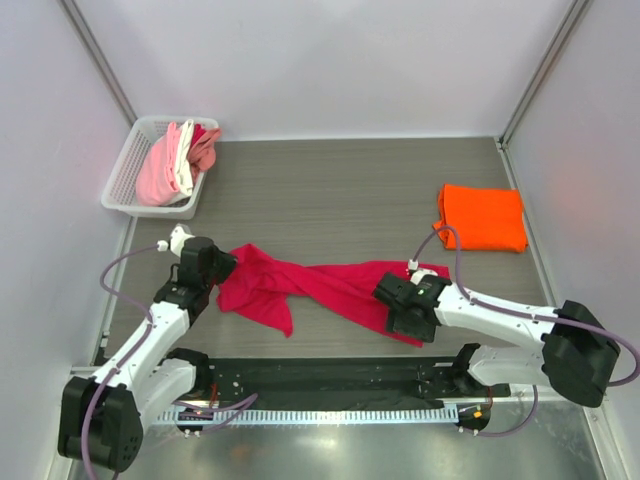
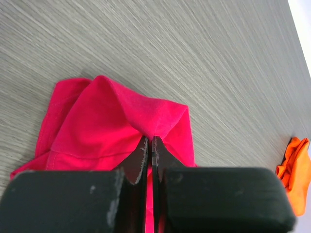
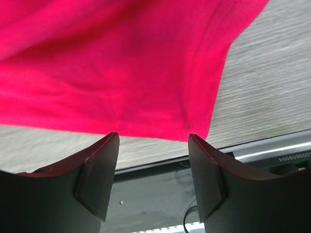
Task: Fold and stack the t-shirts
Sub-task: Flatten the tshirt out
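A crimson t-shirt [image 1: 310, 285] lies crumpled and stretched across the near middle of the table. My left gripper [image 1: 215, 265] is shut on its left end; the left wrist view shows the jaws pinching a raised fold of the crimson t-shirt [image 2: 116, 121]. My right gripper [image 1: 408, 310] is open over the shirt's right near corner; in the right wrist view the crimson t-shirt [image 3: 121, 68] hem lies just beyond the open fingertips [image 3: 99, 165], nothing between them. An orange t-shirt [image 1: 482, 217] lies folded at the far right, also showing in the left wrist view [image 2: 295, 170].
A white basket [image 1: 125, 175] at the far left corner holds pink and white shirts [image 1: 175, 160]. A black base rail [image 1: 320, 385] runs along the near edge. White walls enclose the wood-grain table [image 1: 340, 190].
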